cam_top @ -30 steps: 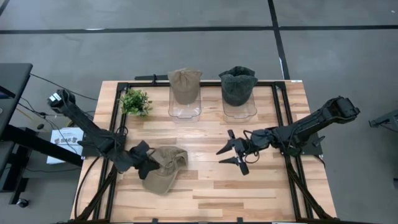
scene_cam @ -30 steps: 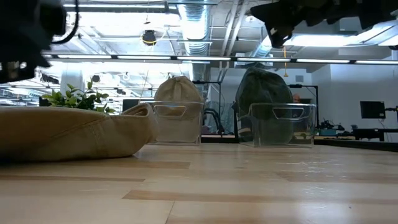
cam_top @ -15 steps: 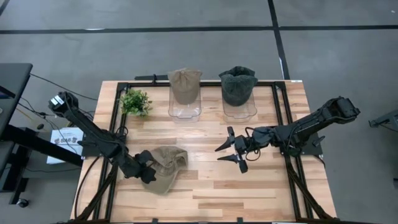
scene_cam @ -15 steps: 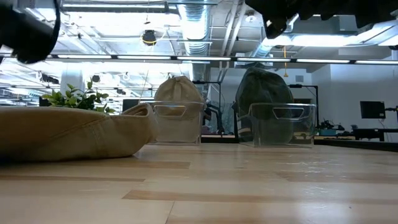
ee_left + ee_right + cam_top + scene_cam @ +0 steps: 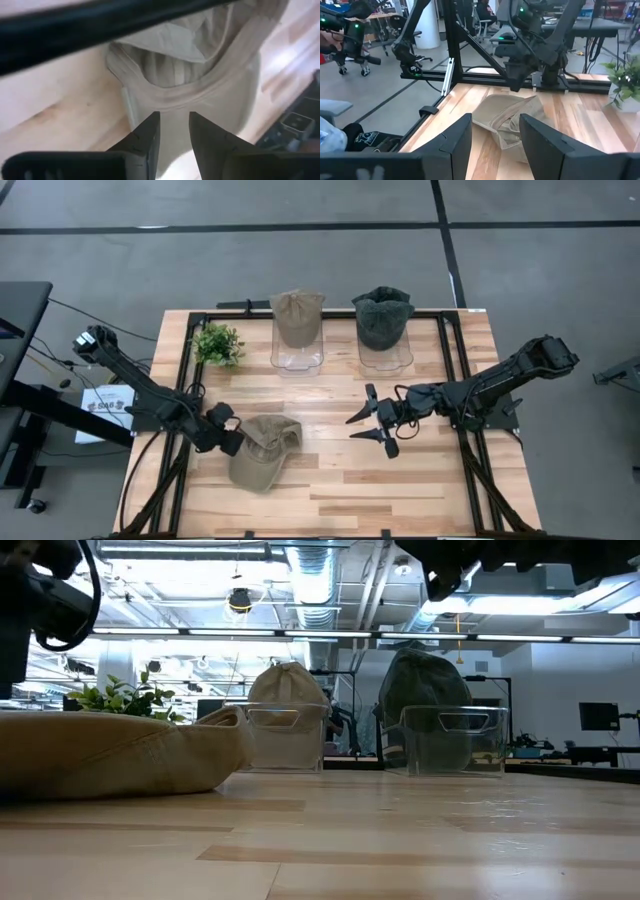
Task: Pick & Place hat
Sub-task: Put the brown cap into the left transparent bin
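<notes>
Hat [image 5: 262,452], a crumpled tan cap, lies on the wooden bench [image 5: 420,480], on the front side of the small green plant [image 5: 217,343] and well apart from it. At the hat's edge on the plant's side hangs the left claw [image 5: 232,442], fingers [image 5: 145,140] slightly parted with nothing between them, pointing at the brim. The right claw [image 5: 365,423] hovers spread and empty on the hat's far side from the left claw, while beside the plant two clear stands [image 5: 298,358] carry a tan hat [image 5: 297,316] and a dark green hat [image 5: 382,318].
</notes>
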You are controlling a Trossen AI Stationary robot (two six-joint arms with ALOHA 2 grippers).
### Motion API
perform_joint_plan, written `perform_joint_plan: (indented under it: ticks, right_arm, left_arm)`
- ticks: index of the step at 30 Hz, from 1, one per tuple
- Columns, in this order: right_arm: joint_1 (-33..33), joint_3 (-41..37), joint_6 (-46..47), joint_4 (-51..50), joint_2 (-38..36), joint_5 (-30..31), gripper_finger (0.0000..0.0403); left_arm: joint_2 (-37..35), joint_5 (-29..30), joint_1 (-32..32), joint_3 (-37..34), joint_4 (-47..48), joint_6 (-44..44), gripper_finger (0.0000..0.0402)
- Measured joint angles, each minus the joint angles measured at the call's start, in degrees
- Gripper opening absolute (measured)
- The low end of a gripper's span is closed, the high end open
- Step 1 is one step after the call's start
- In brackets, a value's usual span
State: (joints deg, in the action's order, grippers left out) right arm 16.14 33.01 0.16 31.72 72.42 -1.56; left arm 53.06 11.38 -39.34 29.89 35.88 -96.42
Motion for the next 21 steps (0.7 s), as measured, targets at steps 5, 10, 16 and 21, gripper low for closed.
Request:
perform_joint_plan:
  ticks: [5,10,16,21]
  right_arm:
    - [0.9,0.0,3.07,-0.08,0.0,-0.02,0.0154]
    - [2.57,0.0,2.99,-0.04,0.0,0.0,0.0154]
    - [4.2,0.02,2.93,-0.04,0.0,0.01,0.0154]
    - [4.89,0.02,2.89,-0.04,0.0,0.02,0.0154]
  left_arm:
    - [2.68,-0.15,0.44,-0.02,0.49,0.4,0.01]
    - [5.99,-2.01,0.42,-0.04,1.92,0.48,0.01]
    - [8.21,-2.03,0.42,-0.04,1.83,0.53,0.01]
    - [8.19,-2.32,0.44,-0.04,1.77,0.33,0.01]
